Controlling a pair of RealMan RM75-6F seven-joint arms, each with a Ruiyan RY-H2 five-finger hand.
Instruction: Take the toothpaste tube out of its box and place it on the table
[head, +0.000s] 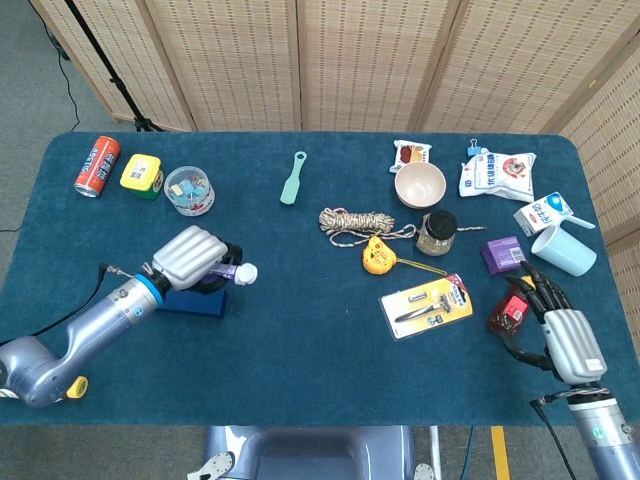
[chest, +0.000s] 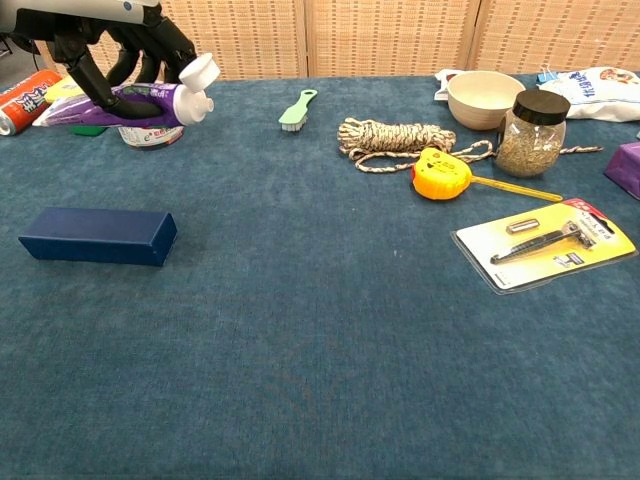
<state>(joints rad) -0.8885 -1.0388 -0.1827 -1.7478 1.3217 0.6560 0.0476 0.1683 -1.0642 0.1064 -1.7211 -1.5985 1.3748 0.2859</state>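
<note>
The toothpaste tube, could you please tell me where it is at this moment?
The toothpaste tube is held off the table in the left robot hand, at the left side of both views, above the dark blue box.

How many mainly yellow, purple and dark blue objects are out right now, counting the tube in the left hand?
Yellow: 3, small box, tape measure, razor pack
Purple: 2, toothpaste tube held by the left hand, small carton
Dark blue: 1, long box
Total: 6
</note>
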